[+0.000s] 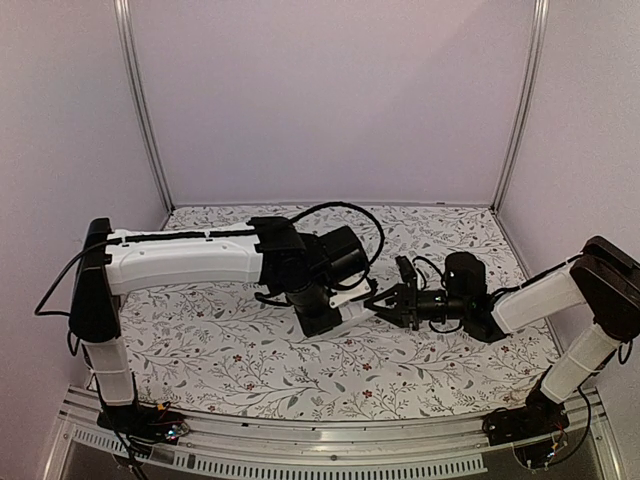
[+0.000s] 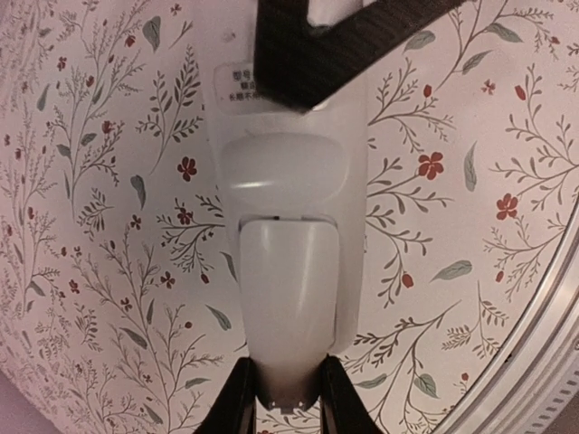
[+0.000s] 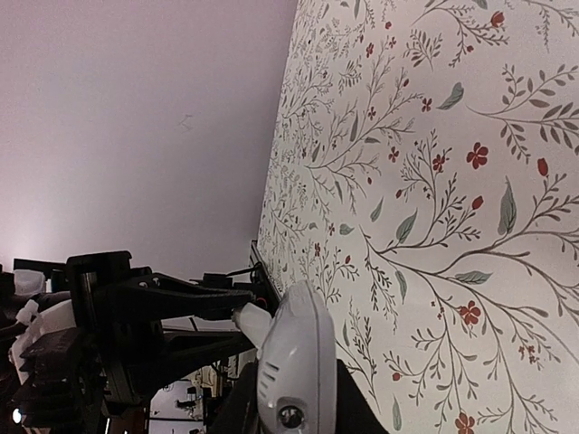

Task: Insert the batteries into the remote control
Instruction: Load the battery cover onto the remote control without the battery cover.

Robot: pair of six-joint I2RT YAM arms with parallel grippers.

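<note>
Underlying surface (image 1: 200, 350): floral, edges cropped.
Remote control (image 2: 289, 271): hung between both hands; buttons unseen.
Left hand (image 2: 289, 398): was clamped on its near end.
Right hand (image 3: 294, 402): was clamped over its far end, hiding it.

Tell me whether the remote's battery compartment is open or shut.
Partly open, it seems: the left wrist view shows a smooth white cover sticking out past the end of the remote control, though with no cavity showing.

Left end effector (image 2: 286, 396) clamped, right (image 3: 291, 404) likewise
</note>
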